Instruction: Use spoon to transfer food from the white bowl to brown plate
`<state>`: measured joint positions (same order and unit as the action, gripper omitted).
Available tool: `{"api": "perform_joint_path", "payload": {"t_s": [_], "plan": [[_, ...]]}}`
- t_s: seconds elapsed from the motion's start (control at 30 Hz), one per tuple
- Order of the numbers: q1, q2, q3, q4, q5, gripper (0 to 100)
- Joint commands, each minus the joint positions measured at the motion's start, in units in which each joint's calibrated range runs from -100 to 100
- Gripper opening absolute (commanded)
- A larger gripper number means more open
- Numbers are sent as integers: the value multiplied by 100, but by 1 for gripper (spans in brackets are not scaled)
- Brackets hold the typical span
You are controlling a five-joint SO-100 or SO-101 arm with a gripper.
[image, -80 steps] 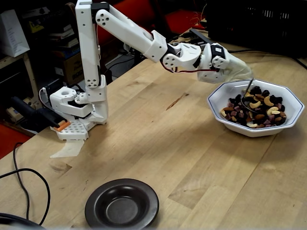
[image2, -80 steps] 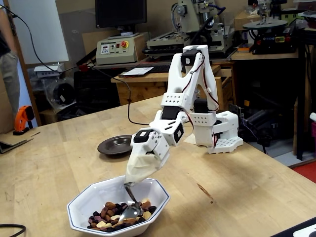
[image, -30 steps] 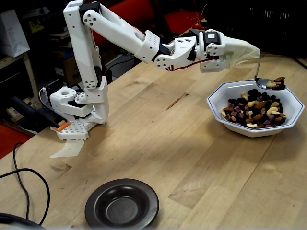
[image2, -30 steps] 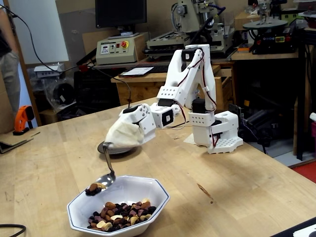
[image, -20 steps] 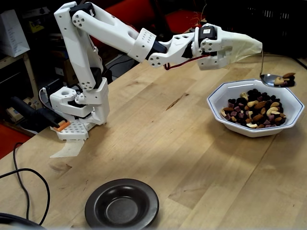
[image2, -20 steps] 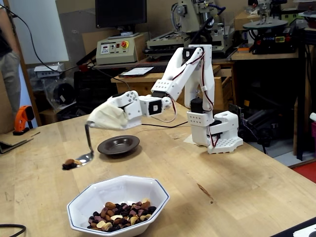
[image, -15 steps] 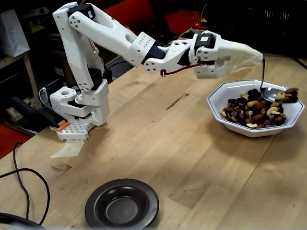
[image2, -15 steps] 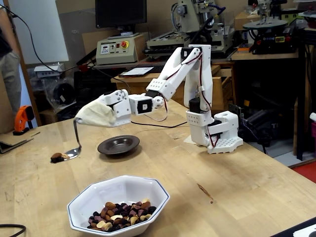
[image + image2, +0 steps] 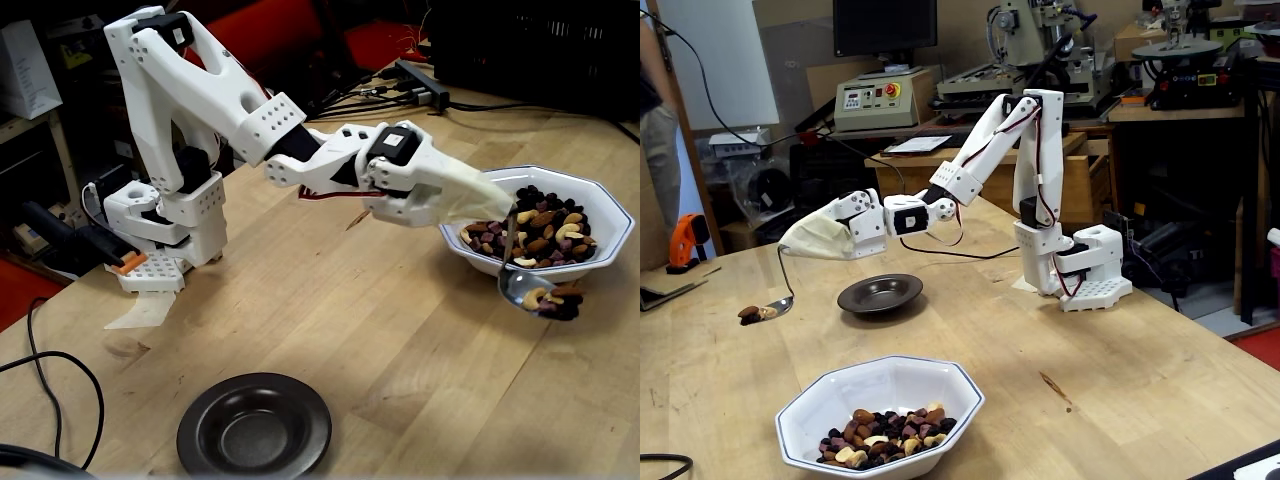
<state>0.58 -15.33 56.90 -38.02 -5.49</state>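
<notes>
Step in hand, as I judge it: carry. The scoop is done; the loaded spoon (image 9: 535, 290) is clear of the bowl (image 9: 600, 205) and not yet over the plate (image 9: 255, 425).

Gripper (image 9: 490, 200): wrapped in a pale cloth or tape cover, so the jaws themselves are hidden; how far apart they stand cannot be read directly. The spoon handle runs up into the cover and the spoon hangs free in the air below it, so I take the jaws to be clamped on the handle. In a fixed view the same grip shows at the arm's tip (image 9: 800, 243), with the thin handle curving down to the spoon (image 9: 770, 308).

Food (image 9: 555, 298): a small heap of nuts and dark bits sits on the spoon, below and slightly ahead of the gripper. The rest of the food lies in the bowl, just behind and beside the spoon.

Plate: empty, well apart from the gripper, back toward the arm's base side; in a fixed view it lies near the spoon, under the forearm (image 9: 880, 293).

Next move calls for: swinging the arm toward the plate with the spoon kept level, then a wrist roll to tip. Risk: the heap sits near the spoon's edge, so a jerk may shed pieces onto the table (image 9: 400, 330).
</notes>
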Motion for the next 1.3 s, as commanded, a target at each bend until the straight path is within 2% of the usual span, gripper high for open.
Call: {"api": "perform_joint_path", "payload": {"t_s": [0.0,0.7,1.27], "plan": [[371,-448,-80,-88,24,4],[2075,-448,-80,-88,24,4],[2697,-1039,-53,165,24,4]]}}
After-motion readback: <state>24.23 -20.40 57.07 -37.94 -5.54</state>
